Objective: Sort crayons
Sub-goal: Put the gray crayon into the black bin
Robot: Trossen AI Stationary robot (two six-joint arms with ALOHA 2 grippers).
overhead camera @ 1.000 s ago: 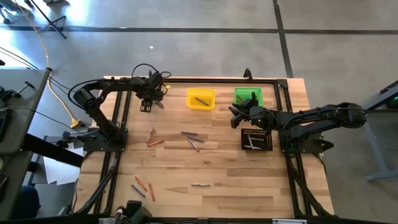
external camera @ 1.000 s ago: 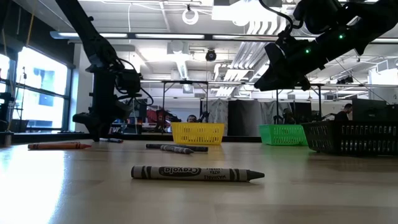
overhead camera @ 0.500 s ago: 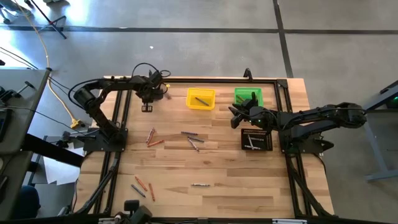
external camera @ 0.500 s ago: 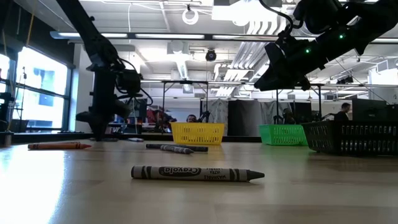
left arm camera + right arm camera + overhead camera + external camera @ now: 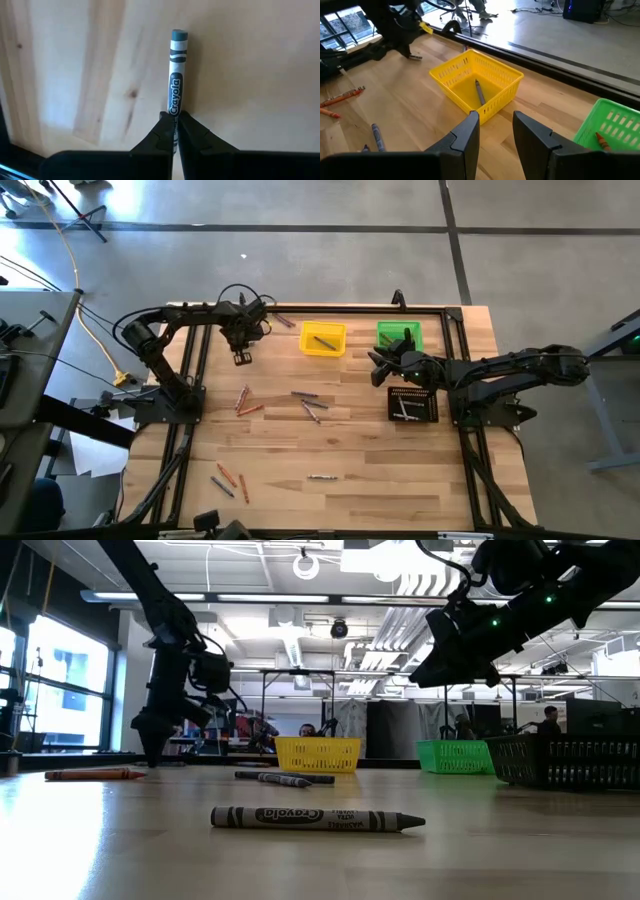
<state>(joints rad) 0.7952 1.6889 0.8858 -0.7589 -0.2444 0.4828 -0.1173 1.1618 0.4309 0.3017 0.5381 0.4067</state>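
Note:
My left gripper point(image 5: 241, 359) stands low over the table's far left, pointing down and shut on a grey-blue crayon point(image 5: 176, 75). The rest of that crayon stretches away over the wood. My right gripper point(image 5: 495, 118) hovers open on the near side of the yellow bin point(image 5: 323, 338) and the green bin point(image 5: 400, 337), with nothing between its fingers. A grey crayon point(image 5: 479, 92) lies in the yellow bin and an orange one point(image 5: 601, 141) in the green bin. Loose crayons lie mid-table point(image 5: 308, 402), left of them point(image 5: 247, 402) and near the front point(image 5: 230, 480). My left gripper pinches the grey-blue crayon near its middle point(image 5: 175, 111) between its two fingertips, coming from above and pointing steeply down. The labelled length and the far end point(image 5: 179, 36) reach out past the fingers, close over the wood. Whether it rests on the table I cannot tell.
A black ribbed tray point(image 5: 412, 404) with pale crayons sits near the right arm. A single grey crayon point(image 5: 318, 818) lies near the front edge. Black frame rails point(image 5: 190, 380) run along the table's left, right and far sides.
My left gripper has rolled about its own axis and shut its fingers on the grey-blue crayon, keeping low at the table's far left. My right arm has kept still.

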